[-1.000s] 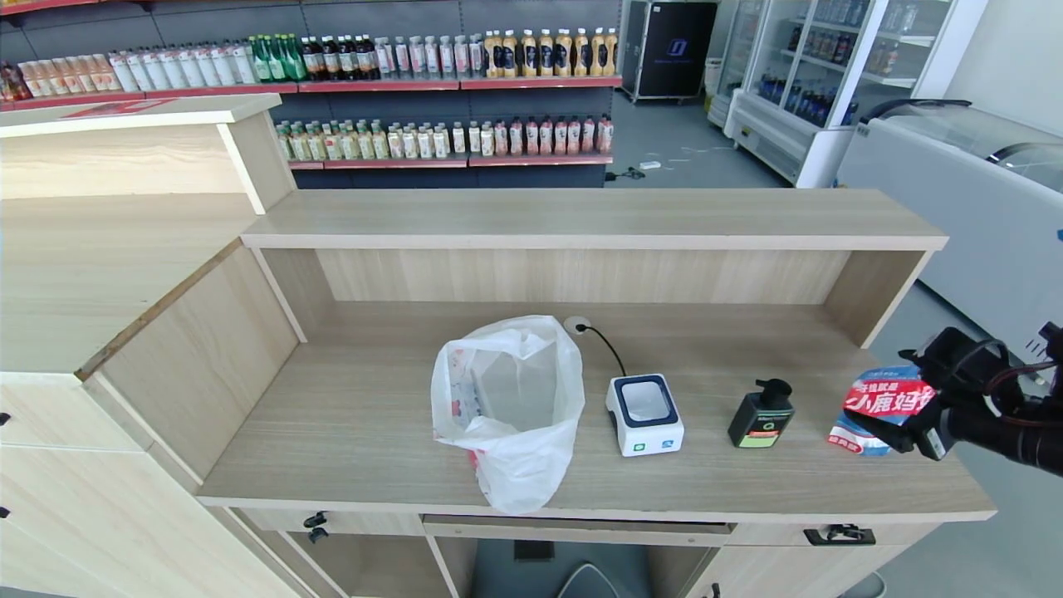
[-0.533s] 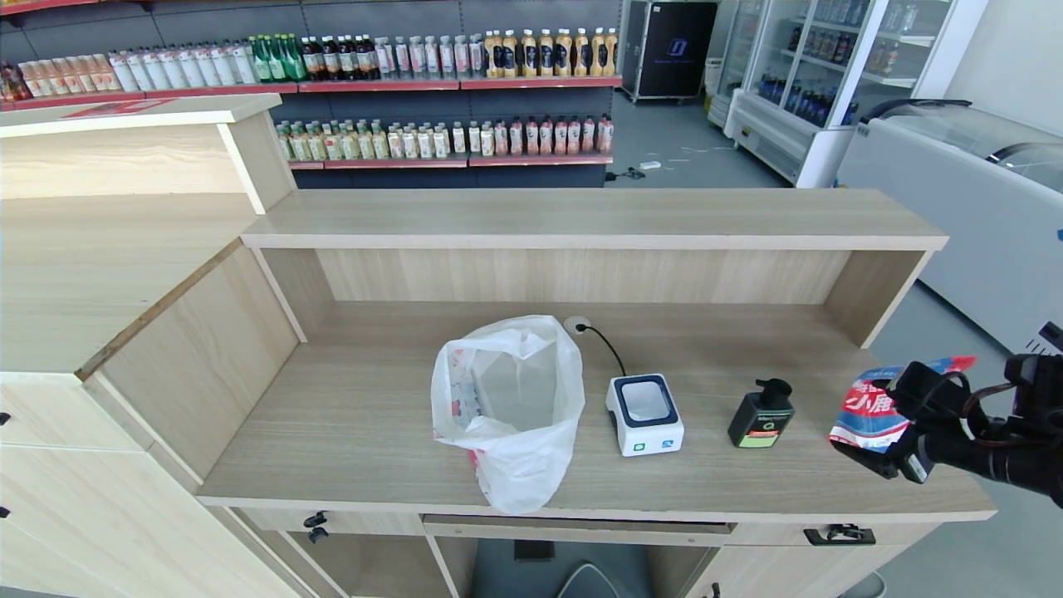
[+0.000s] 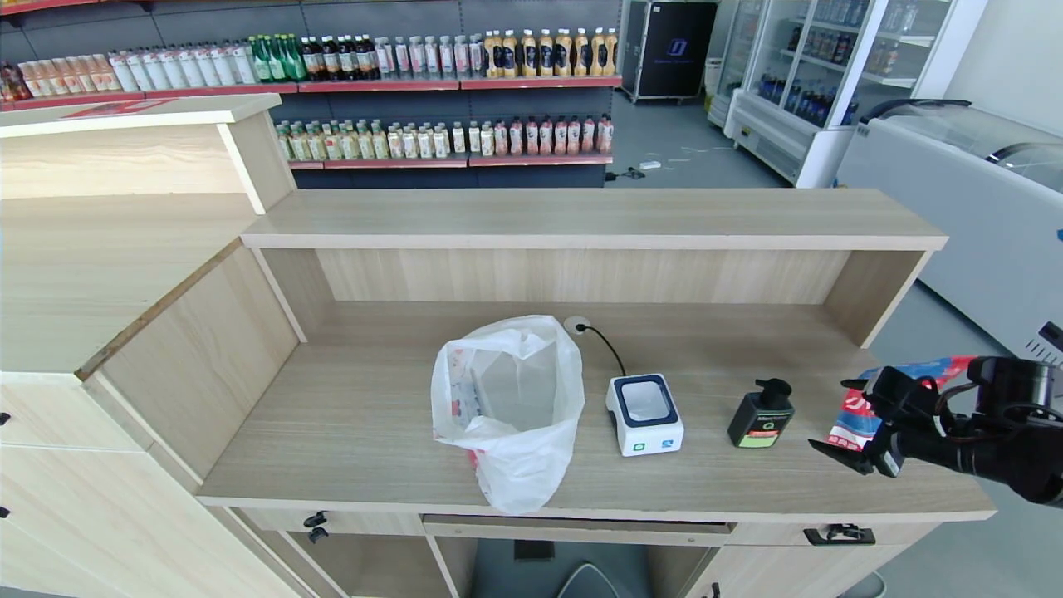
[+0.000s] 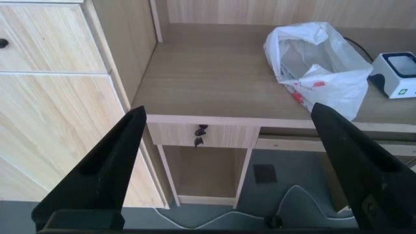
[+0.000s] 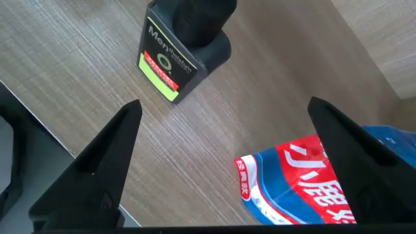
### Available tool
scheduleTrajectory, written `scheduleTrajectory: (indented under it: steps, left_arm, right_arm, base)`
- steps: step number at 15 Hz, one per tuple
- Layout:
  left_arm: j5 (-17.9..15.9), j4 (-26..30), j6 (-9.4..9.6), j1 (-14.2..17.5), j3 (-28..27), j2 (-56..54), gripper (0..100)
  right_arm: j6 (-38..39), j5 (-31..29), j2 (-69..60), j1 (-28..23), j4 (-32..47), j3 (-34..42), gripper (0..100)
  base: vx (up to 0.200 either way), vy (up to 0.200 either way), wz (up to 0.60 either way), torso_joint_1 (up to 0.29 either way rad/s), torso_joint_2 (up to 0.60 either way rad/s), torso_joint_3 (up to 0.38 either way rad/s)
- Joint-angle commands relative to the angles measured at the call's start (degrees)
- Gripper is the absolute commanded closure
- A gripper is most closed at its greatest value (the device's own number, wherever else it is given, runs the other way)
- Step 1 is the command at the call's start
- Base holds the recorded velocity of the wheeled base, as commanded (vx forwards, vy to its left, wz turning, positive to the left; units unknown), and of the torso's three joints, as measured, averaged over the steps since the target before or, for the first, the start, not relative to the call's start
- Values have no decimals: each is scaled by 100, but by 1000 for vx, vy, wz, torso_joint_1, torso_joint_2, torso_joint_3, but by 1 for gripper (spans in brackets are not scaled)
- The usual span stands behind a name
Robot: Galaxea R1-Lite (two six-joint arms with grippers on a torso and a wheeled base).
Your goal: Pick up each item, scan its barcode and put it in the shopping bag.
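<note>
Looking at your right gripper [image 3: 835,415], you find its jaws spread wide over the red-and-blue foil snack packet [image 5: 305,185], which lies on the wooden counter [image 3: 349,415] near the dark pump bottle [image 3: 761,414]. The white barcode scanner [image 3: 644,413] and open white plastic shopping bag [image 3: 508,415] stand further left; your left gripper [image 4: 227,162] hangs wide-jawed off the counter's front left.

matt wood-grain counter [image 3: 374,415] — thin translucent plastic shopping bag [image 3: 523,465], glossy pouch [image 5: 299,185], dark plastic pump bottle [image 3: 760,419].
</note>
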Motion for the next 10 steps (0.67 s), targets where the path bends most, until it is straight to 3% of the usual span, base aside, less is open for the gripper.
scheduleTrajectory:
  steps: [1, 10]
  left_arm:
    - [0, 0, -1, 0, 0, 0, 0]
    - [0, 0, -1, 0, 0, 0, 0]
  right_arm:
    - [0, 112, 300, 115, 9, -245, 0]
    - [-9, 200, 871, 528, -18, -711, 0]
  base:
    - [0, 0, 0, 0, 0, 0]
    - [0, 0, 0, 0, 0, 0]
